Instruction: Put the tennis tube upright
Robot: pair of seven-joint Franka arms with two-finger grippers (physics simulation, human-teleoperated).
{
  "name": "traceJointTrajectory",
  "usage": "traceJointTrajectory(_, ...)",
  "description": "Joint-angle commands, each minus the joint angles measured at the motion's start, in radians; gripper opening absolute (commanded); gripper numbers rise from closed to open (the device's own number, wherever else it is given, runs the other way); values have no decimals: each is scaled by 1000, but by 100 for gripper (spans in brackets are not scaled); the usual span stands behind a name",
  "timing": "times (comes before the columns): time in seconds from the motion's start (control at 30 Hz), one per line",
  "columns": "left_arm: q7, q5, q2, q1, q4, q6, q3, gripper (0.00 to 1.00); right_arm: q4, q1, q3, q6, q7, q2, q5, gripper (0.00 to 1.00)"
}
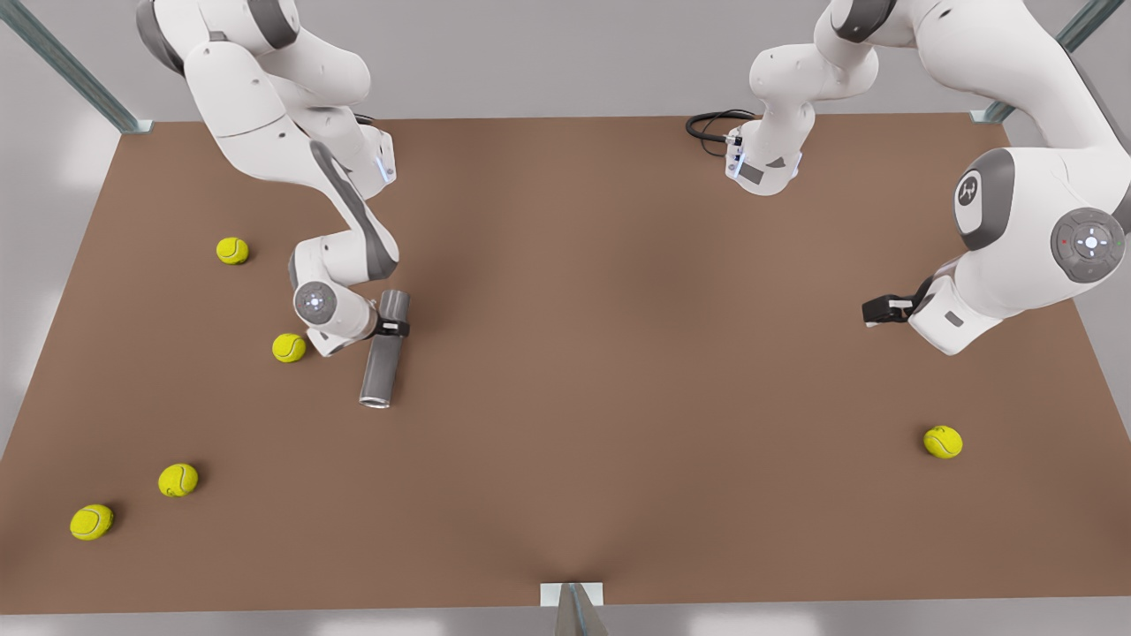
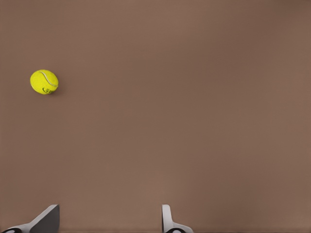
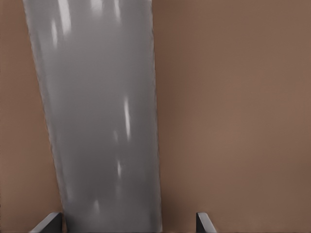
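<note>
On the front view's left, the tennis tube (image 1: 384, 350) lies flat on my counter (image 1: 618, 397), its mouth toward the near edge. My right tool (image 1: 391, 328) straddles its upper part; in the right wrist view the fingers (image 3: 48, 223) stand wide, one beside the tube (image 3: 97, 121), the other apart. On the front view's right my left tool (image 1: 875, 311) waits, open and empty, above bare counter, a tennis ball (image 2: 44, 81) near.

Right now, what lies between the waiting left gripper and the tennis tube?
Front view: bare table between left gripper and tennis tube, which the right gripper straddles.
</note>
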Motion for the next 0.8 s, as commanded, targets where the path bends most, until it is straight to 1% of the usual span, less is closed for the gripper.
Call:
traceJointTrajectory(0.0,0,0,0,0,0,0,0,100,0,0,0,0,0,1,0,100)
traceJointTrajectory(0.33,0,-1,8,3,-23,14,3,100,3,20,0,6,5,58,2,100)
traceJointTrajectory(0.67,0,0,-2,6,-20,20,9,100,11,20,0,12,28,64,2,100)
traceJointTrajectory(0.7,-2,0,-2,6,-18,20,9,100,11,20,0,11,28,64,2,95)
traceJointTrajectory(0.77,-2,0,-2,6,-18,18,9,100,11,20,0,11,28,64,2,88)
